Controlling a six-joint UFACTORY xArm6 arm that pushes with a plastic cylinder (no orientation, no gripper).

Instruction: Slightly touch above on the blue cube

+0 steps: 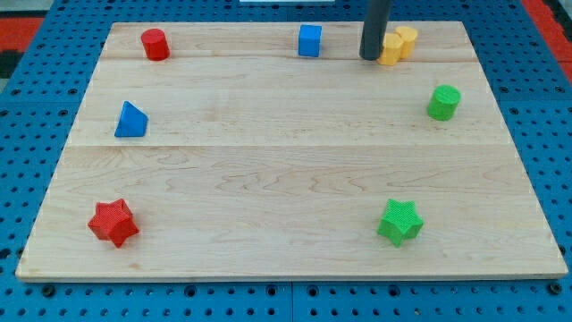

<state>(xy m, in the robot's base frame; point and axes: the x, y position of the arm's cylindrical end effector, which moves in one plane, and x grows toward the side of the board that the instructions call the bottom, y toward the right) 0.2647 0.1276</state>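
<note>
Our rod comes down from the view's top and my tip (370,57) rests on the board, touching the yellow block (396,45) on its left — it has no jaws and grips nothing. We work on a pale wooden board (286,188) laid over a blue pegboard (36,295). The blue cube (309,40) stands upright near the top edge, left of the tip and apart from it — a small, clean-edged block.
</note>
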